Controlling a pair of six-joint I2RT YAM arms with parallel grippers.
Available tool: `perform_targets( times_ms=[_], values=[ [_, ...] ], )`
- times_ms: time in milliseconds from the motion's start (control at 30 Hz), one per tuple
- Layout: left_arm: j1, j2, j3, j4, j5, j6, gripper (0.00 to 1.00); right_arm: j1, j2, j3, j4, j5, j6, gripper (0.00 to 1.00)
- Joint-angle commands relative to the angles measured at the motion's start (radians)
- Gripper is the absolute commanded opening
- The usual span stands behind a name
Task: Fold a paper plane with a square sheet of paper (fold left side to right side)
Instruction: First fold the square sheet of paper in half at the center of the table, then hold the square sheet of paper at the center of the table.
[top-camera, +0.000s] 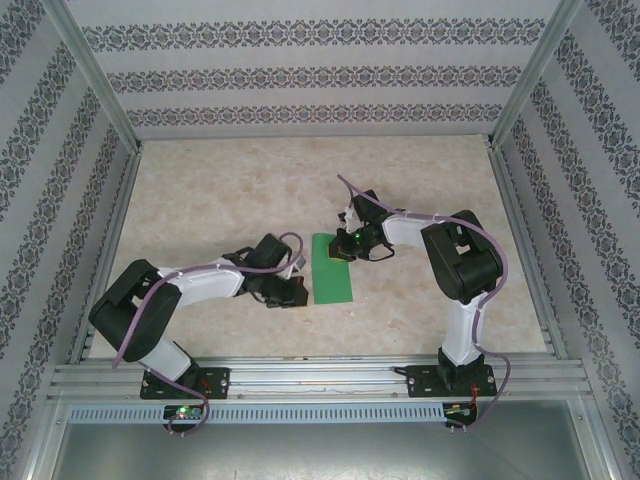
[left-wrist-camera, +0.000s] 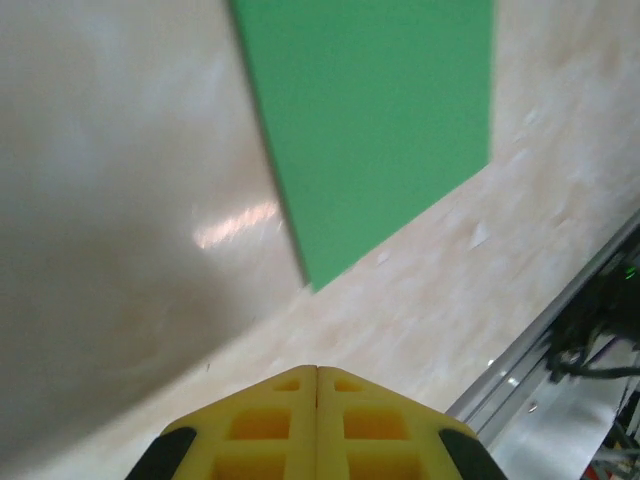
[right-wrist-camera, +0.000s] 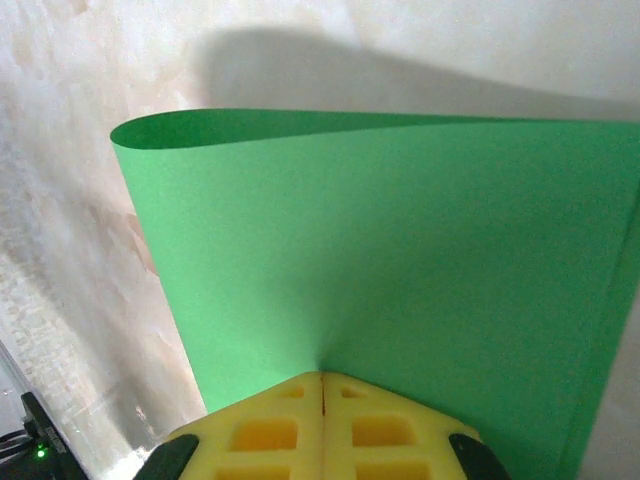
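The right pincer (right-wrist-camera: 322, 378) is clamping the far end of the square sheet of paper (top-camera: 333, 272) lying on the tabletop (top-camera: 200, 200), while the left pincer (left-wrist-camera: 317, 372), closed and empty, is sitting beside it

I see a beige marbled tabletop (top-camera: 200, 210), patterned wallpaper panels (top-camera: 320, 75) on three sides, metal corner posts (top-camera: 95, 75), and a metal rail (top-camera: 320, 378) along the near edge.
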Motion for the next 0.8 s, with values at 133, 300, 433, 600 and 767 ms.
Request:
perform_targets(
  times_ms=[133, 300, 433, 600, 767],
  values=[
    [0.055, 0.137, 0.205, -0.067, 0.048, 0.114, 0.00, -0.008, 0.024, -0.038, -0.057, 0.116, -0.029, 0.00],
    [0.053, 0.251, 0.297, -0.029, 0.057, 0.119, 0.00, -0.006, 0.021, -0.037, -0.058, 0.123, -0.028, 0.00],
    [0.049, 0.325, 0.352, -0.029, 0.060, 0.130, 0.00, -0.005, 0.022, -0.035, -0.062, 0.123, -0.028, 0.00],
    [0.041, 0.378, 0.366, -0.038, 0.055, 0.135, 0.00, -0.005, 0.019, -0.035, -0.063, 0.122, -0.029, 0.00],
    [0.036, 0.401, 0.343, -0.043, 0.035, 0.127, 0.00, -0.003, 0.013, -0.028, -0.063, 0.114, -0.032, 0.00]
  ],
)
